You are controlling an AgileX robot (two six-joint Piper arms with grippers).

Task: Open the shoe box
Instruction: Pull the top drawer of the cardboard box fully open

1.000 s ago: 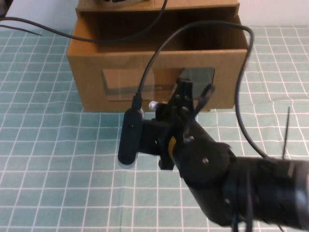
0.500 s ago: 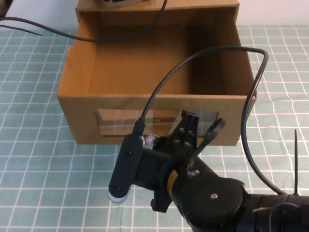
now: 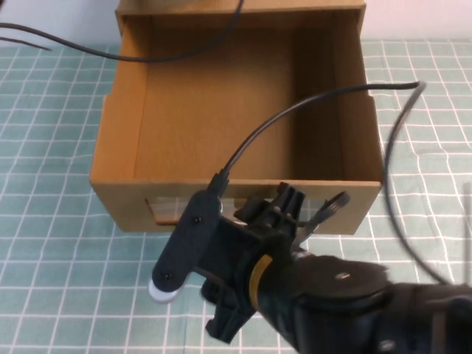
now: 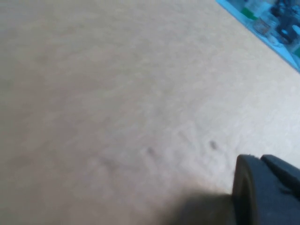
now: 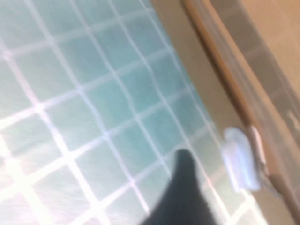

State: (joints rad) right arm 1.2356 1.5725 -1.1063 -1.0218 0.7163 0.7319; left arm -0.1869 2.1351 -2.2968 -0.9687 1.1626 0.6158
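The tabletop (image 3: 51, 147) is covered in a pale green cloth with a white grid. On its far half sits the cardboard shoe box (image 3: 243, 9), built like a sleeve with a drawer. The drawer (image 3: 214, 110) stands well out of the sleeve toward me, so its bare brown floor and side walls show from above. Its front wall faces me.

My right arm (image 3: 346, 295) fills the near side of the high view, a bulky black mass with a yellow ring at one joint. A dark oblong camera housing with a white end (image 3: 183, 249) is mounted on its left flank. My right gripper (image 3: 289, 203) is right at the middle of the drawer's front wall, down by the lower edge. The blur keeps me from telling whether it is wide, narrow or holding anything.

My left gripper (image 4: 265, 190) does not show in the high view. Its own camera sees it close over a plain cardboard surface, and I cannot tell how it stands.

A clear window (image 3: 164, 209) is set in the drawer's front wall. A black cable (image 3: 295, 118) arcs over the drawer from the camera housing. In the right wrist view a small pale tab (image 5: 240, 161) sticks out from the front wall.
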